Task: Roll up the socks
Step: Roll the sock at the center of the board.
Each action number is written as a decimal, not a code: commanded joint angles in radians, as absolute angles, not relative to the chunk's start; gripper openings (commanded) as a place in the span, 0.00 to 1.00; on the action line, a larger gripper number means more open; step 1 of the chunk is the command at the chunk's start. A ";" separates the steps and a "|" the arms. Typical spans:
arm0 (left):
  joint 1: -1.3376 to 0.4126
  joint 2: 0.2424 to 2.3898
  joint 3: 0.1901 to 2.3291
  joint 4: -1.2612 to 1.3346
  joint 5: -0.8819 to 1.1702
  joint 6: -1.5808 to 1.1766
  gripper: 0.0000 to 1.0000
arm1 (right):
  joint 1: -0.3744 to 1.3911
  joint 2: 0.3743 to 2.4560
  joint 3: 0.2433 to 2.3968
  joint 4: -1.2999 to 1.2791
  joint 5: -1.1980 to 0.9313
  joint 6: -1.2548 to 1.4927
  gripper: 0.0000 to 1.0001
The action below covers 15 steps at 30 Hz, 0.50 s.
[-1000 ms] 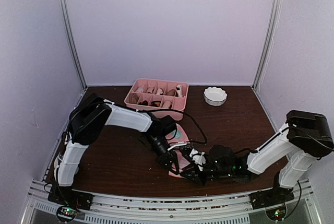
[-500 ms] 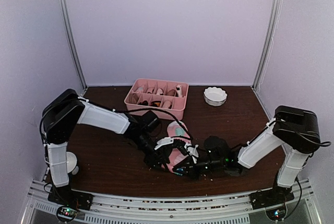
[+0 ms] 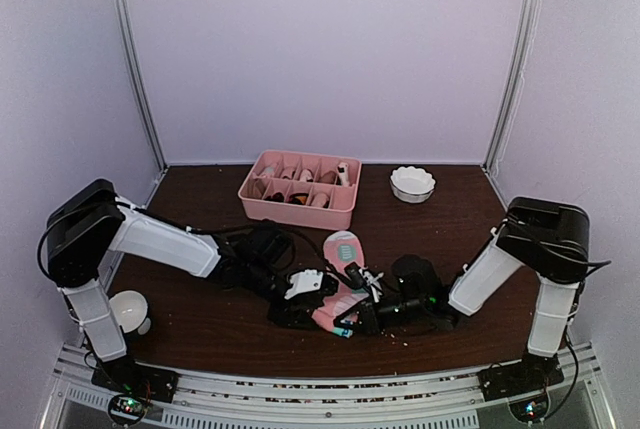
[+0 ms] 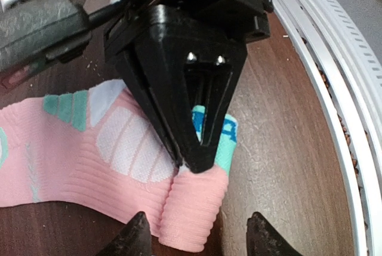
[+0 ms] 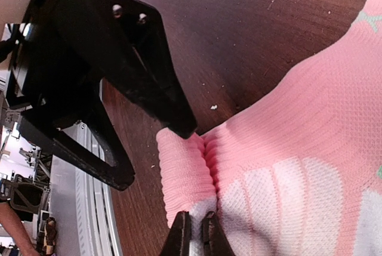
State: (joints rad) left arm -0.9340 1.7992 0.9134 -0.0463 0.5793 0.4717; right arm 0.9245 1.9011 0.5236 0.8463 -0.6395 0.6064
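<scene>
The pink sock [image 3: 345,259] lay on the dark brown table [image 3: 450,239] in the lower centre of the top view, its toe end with a teal patch pointing toward the upper part of the frame and its cuff end toward the bottom edge, between the two arms that reached in from the lower left and lower right. In the left wrist view the sock stretched from the left edge toward the centre, showing teal and white patches, and its ribbed cuff end was curled into a short roll [image 4: 192,217] at the lower middle of that frame. The left gripper [image 4: 200,238] was spread apart, one fingertip [image 4: 137,236] on each side of that roll; whether either touched the fabric could not be told. The right gripper [image 5: 194,235] was clenched on the sock, its tips pinching the fabric just beside the roll, where pink met white. A pale rail [image 4: 334,119] ran diagonally down the right side of the left wrist view, near the sock's cuff. In the upper middle of the top view, well apart from the sock, stood a pink divided tray [image 3: 295,211] with small items in its compartments, and to its right a white scalloped bowl [image 3: 412,184]. Another white bowl [image 3: 128,311] sat at the lower left beside the left arm's base.
</scene>
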 commanded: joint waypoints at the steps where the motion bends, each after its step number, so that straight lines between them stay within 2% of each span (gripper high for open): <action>1: -0.943 1.763 0.910 0.016 0.560 0.548 0.56 | 0.900 1.996 0.462 0.552 -0.576 0.661 0.00; 8: -0.981 1.733 0.922 -0.090 0.552 0.692 0.54 | 0.867 2.049 0.467 0.482 -0.574 0.689 0.00; 15: -1.043 1.786 0.952 -0.132 0.414 0.786 0.46 | 0.851 2.070 0.491 0.424 -0.584 0.699 0.00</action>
